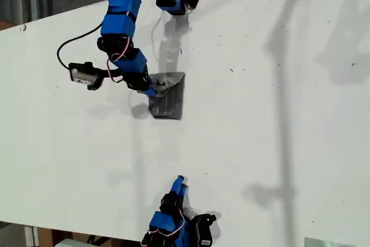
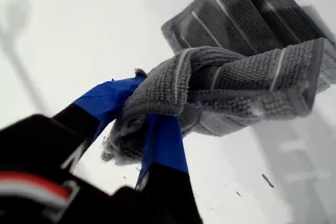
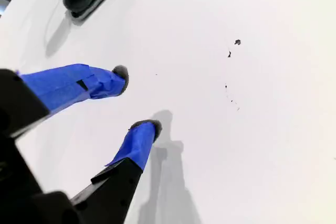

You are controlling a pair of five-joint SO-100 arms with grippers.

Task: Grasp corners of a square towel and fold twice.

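Looking down in the exterior view, I count one square towel (image 1: pixel 168 96), two arms and one white table (image 1: pixel 260 143). The towel lies folded small toward the upper middle of that view, grey with thin stripes, and one corner (image 1: pixel 165 83) of it is lifted off the pile. My first gripper (image 1: pixel 155 89) comes in from the exterior view's left and is clamped on that lifted part. A black cable (image 1: pixel 72 44) loops out from that arm over the bare tabletop. My second gripper (image 1: pixel 180 180) sits low in the view near the table's bottom edge, well apart from the towel, with only white surface between them.

From the first wrist view, my first gripper (image 2: pixel 139 129) has its blue fingers (image 2: pixel 165 142) clenched on a bunched fold of the towel (image 2: pixel 231 87). The cloth wraps around the fingers and hides their tips. Beyond it the remaining cloth lies flat on the table (image 2: pixel 63 51).

From the second wrist view, my second gripper (image 3: pixel 134 100) is released, its two blue fingers (image 3: pixel 79 85) spread with nothing between them, hovering over the table (image 3: pixel 262 129). A few dark specks (image 3: pixel 237 42) mark the surface nearby.
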